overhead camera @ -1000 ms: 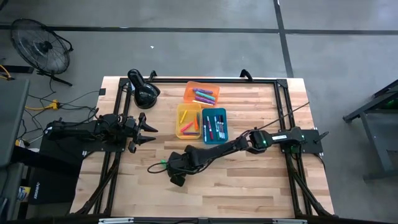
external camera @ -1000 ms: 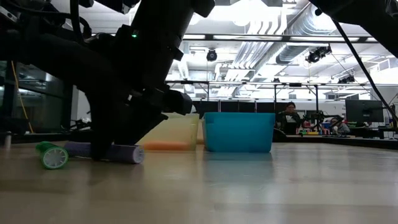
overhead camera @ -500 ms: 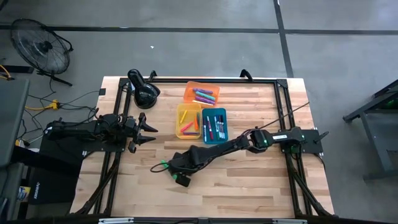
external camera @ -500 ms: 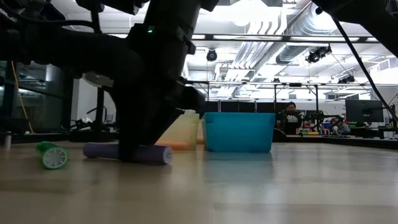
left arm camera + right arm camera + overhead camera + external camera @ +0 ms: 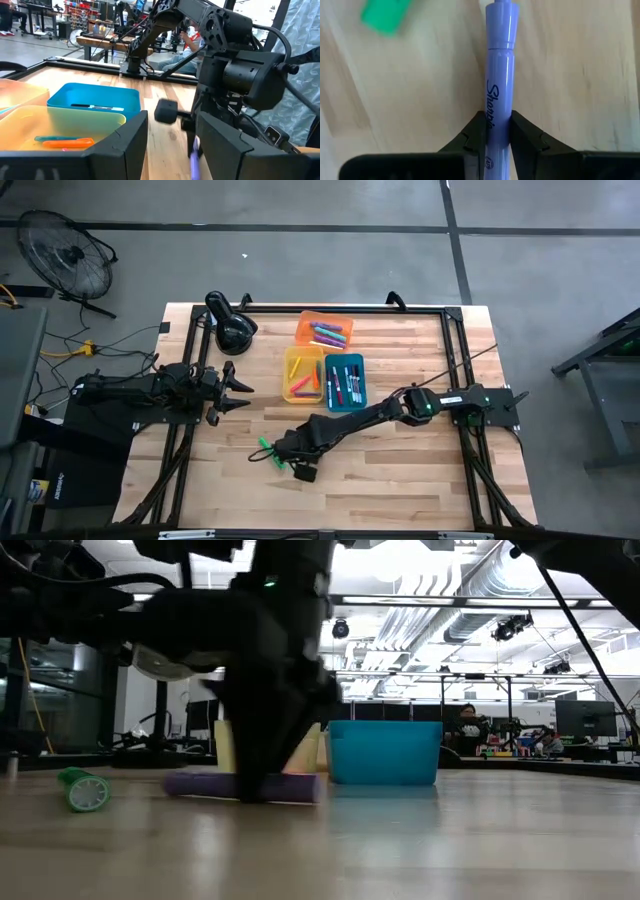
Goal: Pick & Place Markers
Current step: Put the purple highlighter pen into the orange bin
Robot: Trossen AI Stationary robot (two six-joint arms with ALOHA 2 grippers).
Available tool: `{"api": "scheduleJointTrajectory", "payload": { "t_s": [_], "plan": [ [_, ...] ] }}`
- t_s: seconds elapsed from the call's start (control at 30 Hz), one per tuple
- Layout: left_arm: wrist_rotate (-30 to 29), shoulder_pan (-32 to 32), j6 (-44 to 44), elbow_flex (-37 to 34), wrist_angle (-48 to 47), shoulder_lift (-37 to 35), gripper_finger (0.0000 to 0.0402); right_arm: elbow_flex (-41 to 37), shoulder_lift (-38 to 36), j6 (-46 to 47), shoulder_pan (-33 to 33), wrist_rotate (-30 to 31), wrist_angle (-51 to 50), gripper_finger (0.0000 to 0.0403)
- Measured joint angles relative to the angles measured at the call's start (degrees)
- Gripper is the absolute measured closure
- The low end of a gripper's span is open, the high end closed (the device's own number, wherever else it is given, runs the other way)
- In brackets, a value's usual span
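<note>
the purple marker (image 5: 498, 100) runs off the right wrist view's edge between the fingers (image 5: 470, 140). the green marker (image 5: 386, 15) is blurred and cut off there too.

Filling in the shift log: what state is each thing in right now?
Right tool: shut on the purple marker.
Purple marker: capped, lying on the table, pinched.
Green marker: lying loose on the table.
Left tool: open, empty, waiting at the left edge.
Trays: hold markers.
</note>
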Motion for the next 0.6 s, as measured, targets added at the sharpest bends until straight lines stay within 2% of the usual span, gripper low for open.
{"api": "scheduleJointTrajectory", "payload": {
  "t_s": [0.13,0.4,0.6],
  "plan": [
    [0.0,0.0,0.0,-0.01,0.0,0.01,0.0232,-0.21,-1.96,-1.11,0.36,0.73,-5.48,0.0349],
    [-0.01,0.0,-0.01,0.0,0.0,0.0,0.0232,-0.02,-7.71,-1.64,1.03,8.81,-14.01,0.0349],
    [0.0,0.0,-0.01,0.0,0.0,0.02,0.0232,0.11,-12.05,-4.83,1.01,18.45,-20.06,0.0349]
  ]
}}
